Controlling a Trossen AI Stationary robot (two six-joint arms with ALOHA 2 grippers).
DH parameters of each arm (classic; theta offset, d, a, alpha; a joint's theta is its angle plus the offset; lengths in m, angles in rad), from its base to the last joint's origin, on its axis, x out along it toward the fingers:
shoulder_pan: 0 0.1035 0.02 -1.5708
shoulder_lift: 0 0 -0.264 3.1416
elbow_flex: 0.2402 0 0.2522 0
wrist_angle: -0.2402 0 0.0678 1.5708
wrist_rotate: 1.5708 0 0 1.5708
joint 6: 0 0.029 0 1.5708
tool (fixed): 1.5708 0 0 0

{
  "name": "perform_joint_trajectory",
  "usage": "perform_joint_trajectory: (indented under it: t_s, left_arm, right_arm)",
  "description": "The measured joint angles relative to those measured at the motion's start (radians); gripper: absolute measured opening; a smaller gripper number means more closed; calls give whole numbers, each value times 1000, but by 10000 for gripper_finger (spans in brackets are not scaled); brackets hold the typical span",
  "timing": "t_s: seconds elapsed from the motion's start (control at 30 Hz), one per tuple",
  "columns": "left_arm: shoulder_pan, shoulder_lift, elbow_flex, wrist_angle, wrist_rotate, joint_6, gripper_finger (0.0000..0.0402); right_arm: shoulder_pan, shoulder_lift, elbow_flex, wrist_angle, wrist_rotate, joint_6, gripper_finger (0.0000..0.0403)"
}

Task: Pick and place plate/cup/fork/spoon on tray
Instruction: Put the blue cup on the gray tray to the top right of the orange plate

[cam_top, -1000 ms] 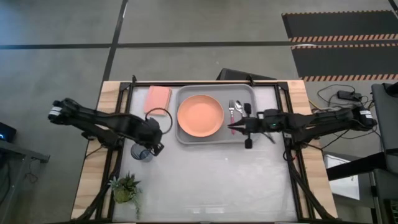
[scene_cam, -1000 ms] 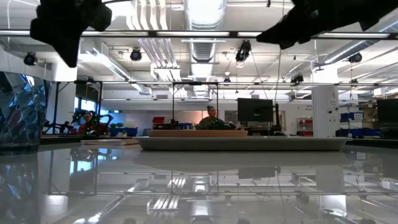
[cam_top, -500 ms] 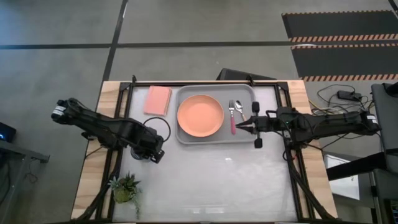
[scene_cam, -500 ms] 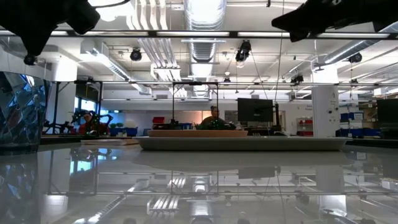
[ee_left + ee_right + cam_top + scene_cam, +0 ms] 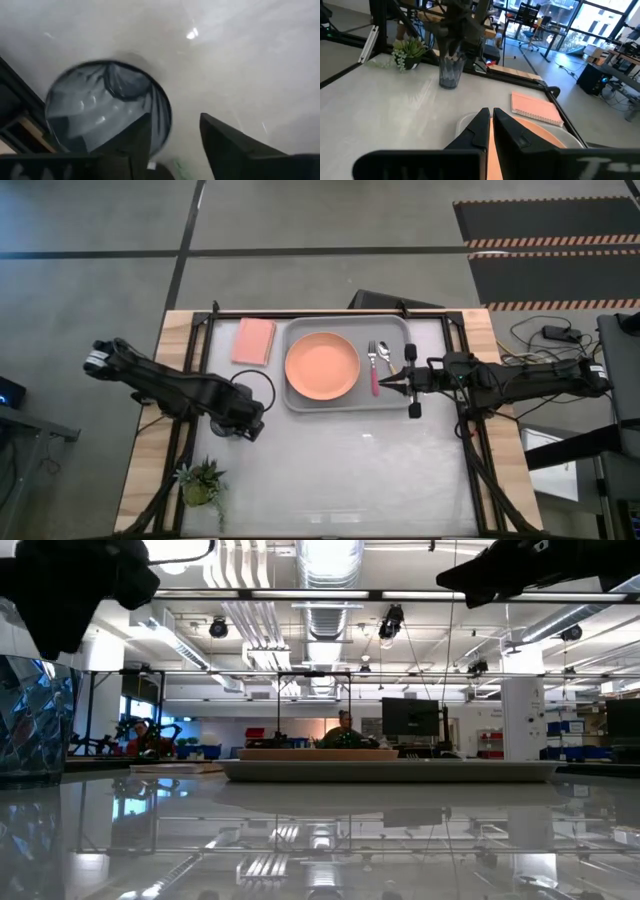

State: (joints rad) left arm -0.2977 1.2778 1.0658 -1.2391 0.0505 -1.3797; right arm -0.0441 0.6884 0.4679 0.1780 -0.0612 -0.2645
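Observation:
The dark blue-black cup [image 5: 100, 110] stands upright on the table near its left side. It also shows in the right wrist view [image 5: 449, 72] and in the low view [image 5: 30, 720]. My left gripper [image 5: 172, 125] is open right above it and hides it in the high view [image 5: 240, 423]. One finger is over the cup's mouth and the other is outside its wall. The orange plate [image 5: 322, 366], the fork [image 5: 374, 372] and the spoon [image 5: 385, 358] lie on the grey tray [image 5: 300, 402]. My right gripper [image 5: 383, 385] is shut and empty at the tray's right rim, beside the fork's handle. My left gripper comes at the cup from above, pointing down, one finger [image 5: 132, 145] over the rim [image 5: 162, 117] and the other outside the wall. I cannot tell whether either finger touches the cup.
A pink pad [image 5: 253, 340] lies left of the tray at the far side. A small potted plant [image 5: 203, 483] stands near the table's near left corner. A dark cable loop [image 5: 255, 370] hangs by the left arm. Bare table lies between the tray and the near edge.
My left gripper has gone toward the table's near edge and down, and now stands over the cup, which has stayed in place. My right gripper has drawn back a little toward the table's right edge, away from the fork's handle, and then kept still.

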Motion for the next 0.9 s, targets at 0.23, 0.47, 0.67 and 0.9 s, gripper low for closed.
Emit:
perform_joint_trajectory:
  t_s: [0.23,0.47,0.67,0.9]
  left_arm:
    - [0,50,-57,0,-7,29,148]
    - [-5,104,-31,1,-9,76,12]
    - [7,143,79,2,-91,176,2]
    - [120,293,418,62,-249,570,1]
  right_arm:
    - [0,0,0,0,0,-1,12]
    - [0,0,0,-1,0,2,12]
    - [0,-14,0,-47,1,10,12]
    - [0,-116,0,-111,-1,64,12]
